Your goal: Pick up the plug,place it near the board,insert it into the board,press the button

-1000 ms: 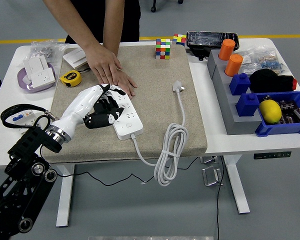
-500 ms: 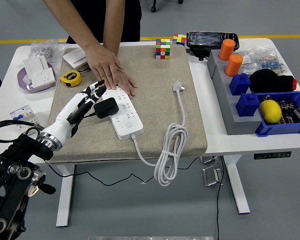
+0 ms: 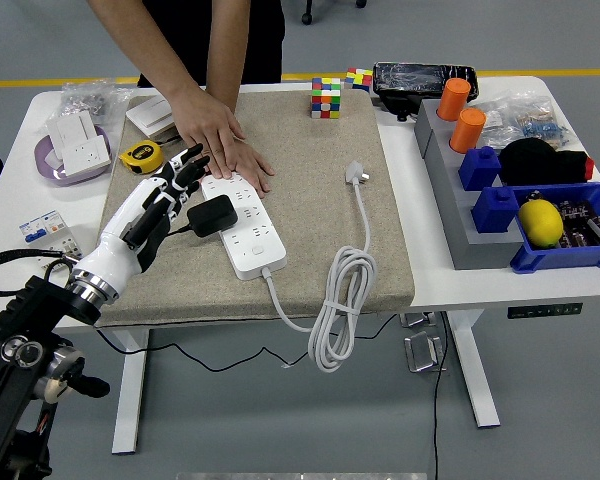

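Observation:
A white power strip [image 3: 248, 229] lies at an angle on the beige mat [image 3: 310, 130]. A black plug [image 3: 211, 215] sits on its left middle part. My left hand [image 3: 166, 192], white with black fingers, is just left of the plug with fingers spread, and it holds nothing. A person's hands [image 3: 223, 145] press down on the far end of the strip. My right arm is out of view.
The strip's white cord [image 3: 338, 300] loops over the mat's front edge and ends in a white plug [image 3: 356, 175]. A yellow tape measure [image 3: 140, 155] and a purple bowl [image 3: 55, 160] are at far left. A Rubik's cube [image 3: 326, 97] is at the back, and grey and blue bins [image 3: 560, 225] are at right.
My left hand has come off the power strip and drawn back to the left. The black plug, covered by the hand before, now stands bare on the strip.

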### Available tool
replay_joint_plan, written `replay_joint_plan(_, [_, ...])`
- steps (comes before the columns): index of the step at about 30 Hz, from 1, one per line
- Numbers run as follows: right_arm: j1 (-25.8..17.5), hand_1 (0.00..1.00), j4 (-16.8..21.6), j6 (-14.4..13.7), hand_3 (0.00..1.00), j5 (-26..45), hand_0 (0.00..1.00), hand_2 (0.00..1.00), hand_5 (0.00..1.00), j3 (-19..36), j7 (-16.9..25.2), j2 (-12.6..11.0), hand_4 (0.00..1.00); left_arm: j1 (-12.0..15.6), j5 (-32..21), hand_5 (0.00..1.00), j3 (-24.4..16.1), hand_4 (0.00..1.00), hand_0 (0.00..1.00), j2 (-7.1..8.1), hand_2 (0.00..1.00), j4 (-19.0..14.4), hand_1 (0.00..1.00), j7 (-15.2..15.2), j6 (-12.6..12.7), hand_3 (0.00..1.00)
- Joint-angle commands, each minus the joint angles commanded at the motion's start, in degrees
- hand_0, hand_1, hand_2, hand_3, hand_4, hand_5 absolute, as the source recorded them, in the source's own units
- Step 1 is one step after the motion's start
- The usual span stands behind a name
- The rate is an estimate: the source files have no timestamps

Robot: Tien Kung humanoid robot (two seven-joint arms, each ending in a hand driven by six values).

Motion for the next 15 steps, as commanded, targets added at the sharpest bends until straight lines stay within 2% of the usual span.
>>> replay_joint_plan(1, [0.0, 0.779, 0.0, 0.0, 0.753, 0.0, 0.824, 0.751, 0.998, 0.0, 0.0, 0.0, 0.998, -0.1, 2.6, 0.204, 0.4, 0.923, 0.998, 0.03, 0.998, 0.1, 0.998, -0.5, -0.1, 0.998])
replay_joint_plan(2, [0.1, 0.779, 0.0, 0.0, 0.753, 0.0, 0.822, 0.751, 0.998, 0.1, 0.0, 0.0, 0.998, -0.1, 5.2, 0.040, 0.7, 0.781, 0.998, 0.05, 0.998, 0.2, 0.998, -0.9, -0.2, 0.998])
replay_joint_plan(7, [0.2, 0.779, 0.1, 0.0, 0.753, -0.1, 0.822, 0.751, 0.998, 0.2, 0.0, -0.1, 0.998, -0.7, 16.5, 0.040, 2.6, 0.781, 0.998, 0.17, 0.998, 1.4, 0.998, -2.4, 0.0, 0.998])
replay_joint_plan(8, [0.2, 0.779, 0.1, 0.0, 0.753, -0.1, 0.823, 0.751, 0.998, 0.2, 0.0, 0.0, 0.998, -0.9, 19.1, 0.002, 2.9, 0.576, 0.969, 0.22, 0.987, 1.6, 0.956, -2.5, -0.2, 0.998])
replay_joint_plan(13, [0.3, 0.779, 0.1, 0.0, 0.753, -0.1, 0.823, 0.751, 0.998, 0.3, 0.0, 0.1, 0.998, -1.9, 31.4, 0.002, 4.6, 0.576, 0.969, 0.44, 0.987, 3.2, 0.956, -2.2, 1.3, 0.998])
replay_joint_plan(14, [0.4, 0.779, 0.1, 0.0, 0.753, -0.1, 0.821, 0.750, 0.998, 0.3, 0.0, 0.1, 0.998, -2.2, 33.7, 0.002, 4.9, 0.302, 0.658, 0.48, 0.548, 3.6, 0.551, -2.2, 1.8, 0.998])
replay_joint_plan(15, [0.4, 0.779, 0.1, 0.0, 0.753, 0.0, 0.821, 0.750, 0.998, 0.4, 0.0, 0.0, 0.998, -2.4, 36.3, 0.002, 5.0, 0.302, 0.658, 0.53, 0.548, 4.0, 0.551, -2.3, 2.1, 0.998])
